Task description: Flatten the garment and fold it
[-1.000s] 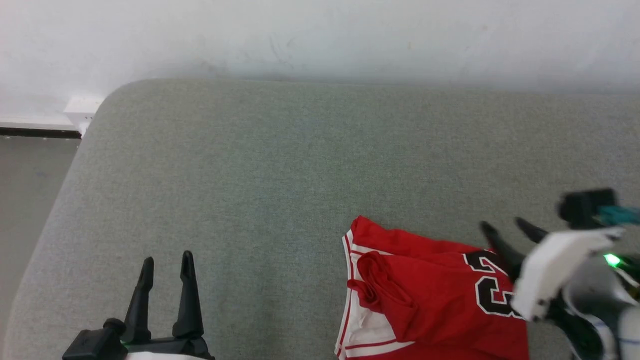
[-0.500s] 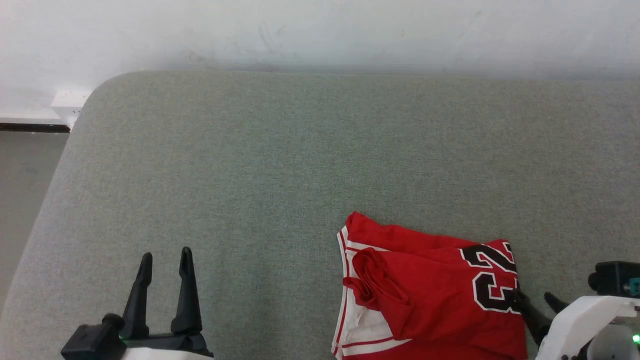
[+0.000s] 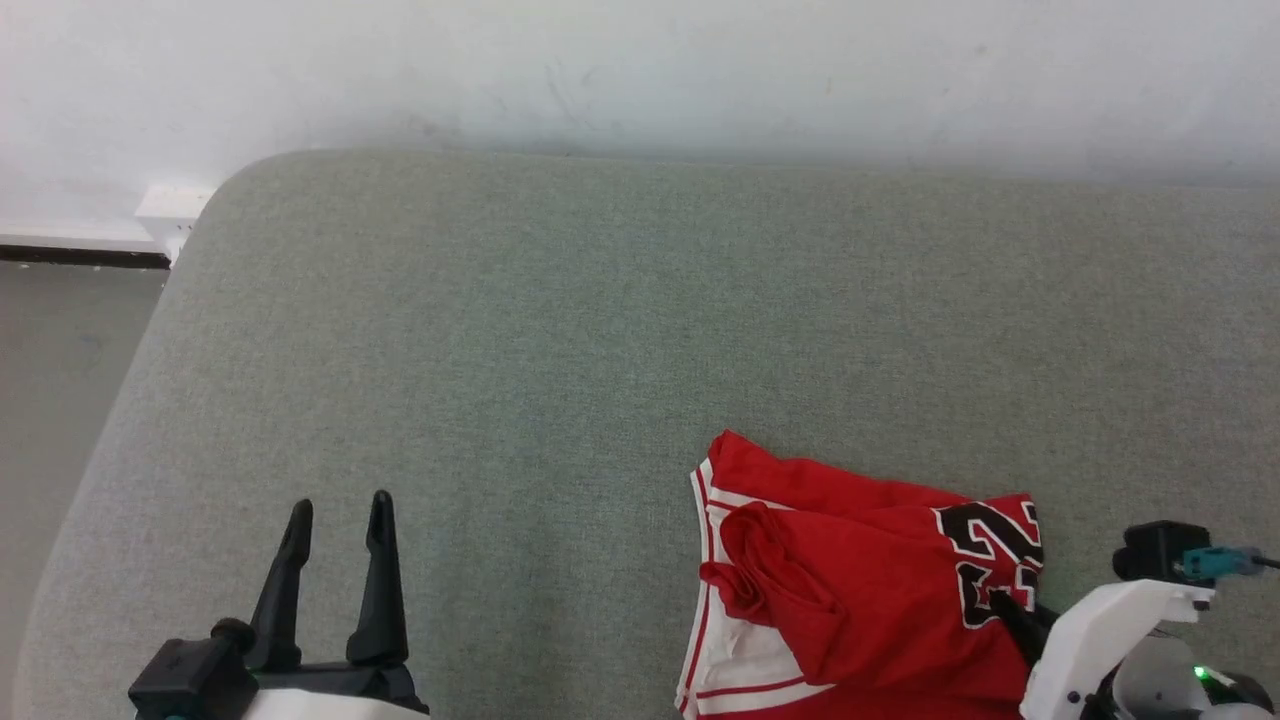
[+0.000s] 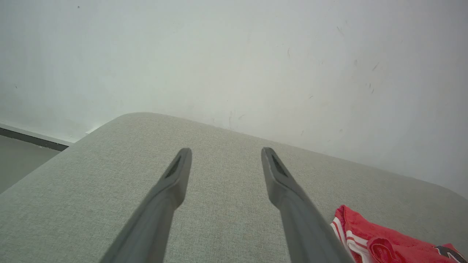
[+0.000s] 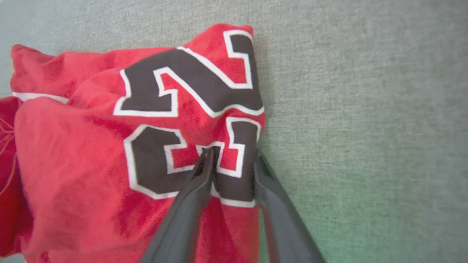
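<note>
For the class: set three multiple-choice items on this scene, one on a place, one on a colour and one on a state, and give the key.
1. Where does the garment lie?
A) on a chair
B) on the cushion, by the right gripper
C) on a hanger

2. What colour is its number?
A) blue
B) black, edged white
C) yellow

3. How is the left gripper?
A) open, over bare cushion
B) shut on the garment
C) gripping a sleeve

Key:
1 B: the red cloth rests on the grey-green cushion, with the right gripper's fingers at its numbered edge.
2 B: the right wrist view shows black digits outlined in white.
3 A: its fingers stand wide apart with nothing between them.
</note>
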Robot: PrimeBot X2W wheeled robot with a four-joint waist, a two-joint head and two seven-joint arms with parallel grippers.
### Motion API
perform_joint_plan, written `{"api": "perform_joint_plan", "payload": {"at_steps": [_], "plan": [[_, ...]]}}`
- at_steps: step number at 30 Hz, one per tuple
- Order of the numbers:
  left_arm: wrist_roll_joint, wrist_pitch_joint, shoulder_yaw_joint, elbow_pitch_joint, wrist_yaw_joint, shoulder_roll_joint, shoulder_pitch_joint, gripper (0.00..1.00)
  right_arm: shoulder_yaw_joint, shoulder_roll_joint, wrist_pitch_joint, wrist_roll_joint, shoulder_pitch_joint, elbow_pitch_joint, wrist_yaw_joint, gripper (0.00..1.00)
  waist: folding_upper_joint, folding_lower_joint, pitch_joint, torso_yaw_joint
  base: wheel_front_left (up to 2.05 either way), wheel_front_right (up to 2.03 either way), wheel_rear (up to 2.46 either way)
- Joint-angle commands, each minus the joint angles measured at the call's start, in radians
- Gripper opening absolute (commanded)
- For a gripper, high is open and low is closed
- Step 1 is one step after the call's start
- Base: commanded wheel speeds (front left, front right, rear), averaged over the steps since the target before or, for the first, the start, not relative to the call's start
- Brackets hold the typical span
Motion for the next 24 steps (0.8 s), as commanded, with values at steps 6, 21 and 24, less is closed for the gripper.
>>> {"api": "perform_joint_plan", "payload": {"at_steps": [6,21,24], "plan": [[0.009,0.008,-0.007,-0.013,0.001,0.011,0.005,1.00,0.022,0.010,-0.002,0.000,-0.017,0.041,-0.001,0.00,0.0000,0.0000,-0.009,-0.003,0.00,0.00,0.00],[0.034,-0.012,-0.023,-0.038,0.021,0.005,-0.020,1.00,0.146,-0.111,0.041,-0.056,-0.127,-0.121,-0.001,0.00,0.0000,0.0000,0.013,-0.132,0.00,0.00,0.00],[0.043,-0.011,-0.024,-0.041,0.028,0.009,-0.035,1.00,0.170,-0.159,0.056,-0.064,-0.178,-0.127,-0.001,0.00,0.0000,0.0000,0.025,-0.178,0.00,0.00,0.00]]}}
